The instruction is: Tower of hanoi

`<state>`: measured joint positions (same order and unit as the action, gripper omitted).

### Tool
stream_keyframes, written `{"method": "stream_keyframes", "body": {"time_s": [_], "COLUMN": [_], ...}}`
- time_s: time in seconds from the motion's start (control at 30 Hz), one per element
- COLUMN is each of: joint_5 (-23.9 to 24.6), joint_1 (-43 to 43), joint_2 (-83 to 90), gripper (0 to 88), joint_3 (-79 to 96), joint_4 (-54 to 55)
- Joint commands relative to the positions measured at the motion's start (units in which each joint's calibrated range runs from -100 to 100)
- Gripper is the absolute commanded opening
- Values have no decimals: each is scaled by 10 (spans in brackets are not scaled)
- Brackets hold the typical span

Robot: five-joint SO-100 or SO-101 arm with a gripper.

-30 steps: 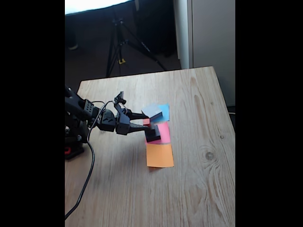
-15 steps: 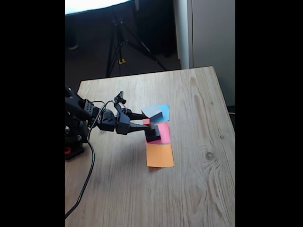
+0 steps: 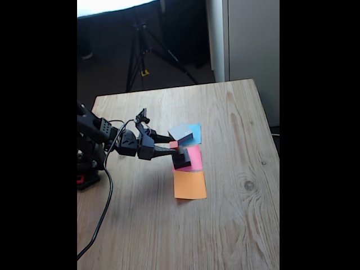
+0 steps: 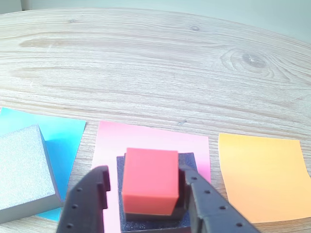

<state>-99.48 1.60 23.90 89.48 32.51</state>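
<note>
We see the small red cube point(image 4: 150, 182), matte and sharp-edged, sitting on top of a dark, grainy square block point(image 4: 154, 218) that rests on the pink paper square point(image 4: 153, 141) in the wrist view. The cube's top face is brighter than its shadowed front. To the left in that view, a larger grey square block point(image 4: 22, 172) with a speckled top lies on the blue paper square point(image 4: 63, 136), overhanging its near edge. To the right lies the orange paper square point(image 4: 265, 177), bare.

The black two-finger gripper point(image 4: 146, 194) frames the cube: one finger stands just left of it with a thin gap showing, the other lies against or very near its right side. We cannot tell whether the jaws are actually clamped on the cube or merely bracketing it.

In the fixed view we find the black arm point(image 3: 104, 138) reaching from its base at the table's left edge, stretched low and nearly level, with the gripper point(image 3: 175, 147) over the pink paper square point(image 3: 194, 154); the red cube point(image 3: 174, 144) shows as a small spot between the fingers. A black cable point(image 3: 104, 208) trails from the camera mount by the gripper toward the near edge.

The light wooden table point(image 3: 236, 225) lies open to the right of and in front of the three papers, which sit in a row near its middle. Beyond the far edge, a black tripod point(image 3: 146, 50) stands on dark floor.
</note>
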Motion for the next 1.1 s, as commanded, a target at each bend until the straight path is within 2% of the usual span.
{"method": "stream_keyframes", "body": {"time_s": [0.0,1.07], "joint_5": [-5,-5], "joint_1": [-6,-15], "joint_2": [0,-8], "gripper": [120,32], "joint_3": [-8,-25], "joint_4": [14,16]}}
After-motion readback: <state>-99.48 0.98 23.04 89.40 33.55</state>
